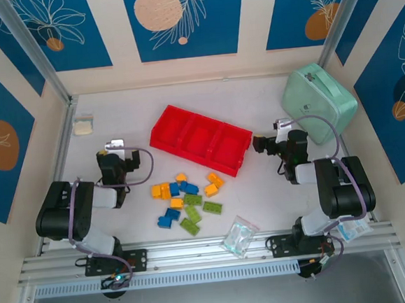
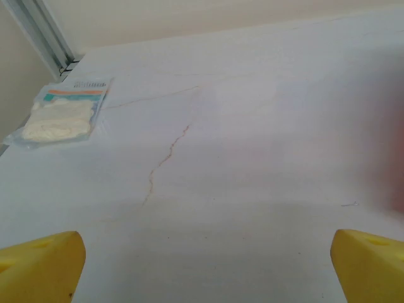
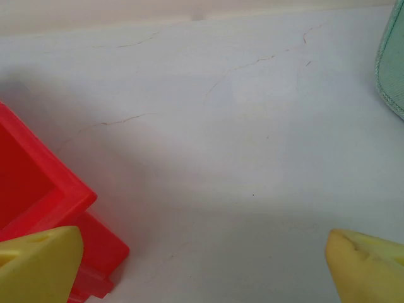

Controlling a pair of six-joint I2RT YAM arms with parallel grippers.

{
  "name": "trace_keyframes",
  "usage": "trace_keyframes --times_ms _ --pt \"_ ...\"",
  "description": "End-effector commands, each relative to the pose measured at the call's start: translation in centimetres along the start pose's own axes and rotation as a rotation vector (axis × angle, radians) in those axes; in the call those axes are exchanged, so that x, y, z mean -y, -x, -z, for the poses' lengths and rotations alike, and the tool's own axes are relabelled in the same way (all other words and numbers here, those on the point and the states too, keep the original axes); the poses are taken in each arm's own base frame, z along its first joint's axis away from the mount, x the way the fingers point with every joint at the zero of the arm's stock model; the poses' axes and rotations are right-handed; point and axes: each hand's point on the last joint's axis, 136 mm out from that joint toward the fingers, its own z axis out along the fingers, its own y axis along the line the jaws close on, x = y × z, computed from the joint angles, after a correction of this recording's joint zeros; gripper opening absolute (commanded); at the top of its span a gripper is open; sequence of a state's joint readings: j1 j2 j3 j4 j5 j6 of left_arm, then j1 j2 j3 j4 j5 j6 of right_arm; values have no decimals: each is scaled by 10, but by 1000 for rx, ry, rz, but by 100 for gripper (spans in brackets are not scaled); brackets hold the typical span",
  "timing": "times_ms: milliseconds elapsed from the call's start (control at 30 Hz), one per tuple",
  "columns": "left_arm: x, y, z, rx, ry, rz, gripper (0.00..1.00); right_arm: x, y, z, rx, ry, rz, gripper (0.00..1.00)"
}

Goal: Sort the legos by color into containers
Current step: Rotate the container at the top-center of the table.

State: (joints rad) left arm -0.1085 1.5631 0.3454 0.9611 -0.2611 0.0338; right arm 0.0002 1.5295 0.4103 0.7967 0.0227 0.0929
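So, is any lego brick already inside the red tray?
No, the red tray holds nothing; the lego bricks all lie on the table in front of it.

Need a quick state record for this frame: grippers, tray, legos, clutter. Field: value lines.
left gripper: open, holding nothing, over bare table
right gripper: open, holding nothing, by the tray's right end
tray: red, three compartments, all empty
legos: yellow-orange, blue and lime green, loose on the table in front of the tray, none sorted
mint-green case: back right of the table
clear bag: near edge, between the arm bases
packet: back left corner
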Motion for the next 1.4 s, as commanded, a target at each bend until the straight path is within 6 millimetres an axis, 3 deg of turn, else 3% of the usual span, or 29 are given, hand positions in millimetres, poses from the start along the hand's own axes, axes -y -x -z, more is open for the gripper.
trace_keyframes --times_ms 0,833,933,1067,1200,1300,1367 --pt "1 9 -3 29 -12 16 99 0 8 1 26 -6 23 99" --pt "1 9 -3 28 -11 16 99 7 9 0 18 -8 -21 99" --pt "1 13 2 23 26 -8 99 20 11 2 42 -129 -15 97" --pt "6 47 23 33 82 -94 99 42 45 39 68 -377 -83 100" --pt "5 78 51 -10 58 161 99 49 81 94 152 -354 -449 99" --pt "25 91 75 -93 -96 251 99 29 106 123 173 -224 -614 99" --pt "32 97 94 -171 -162 311 99 0 125 136 117 -95 -646 99"
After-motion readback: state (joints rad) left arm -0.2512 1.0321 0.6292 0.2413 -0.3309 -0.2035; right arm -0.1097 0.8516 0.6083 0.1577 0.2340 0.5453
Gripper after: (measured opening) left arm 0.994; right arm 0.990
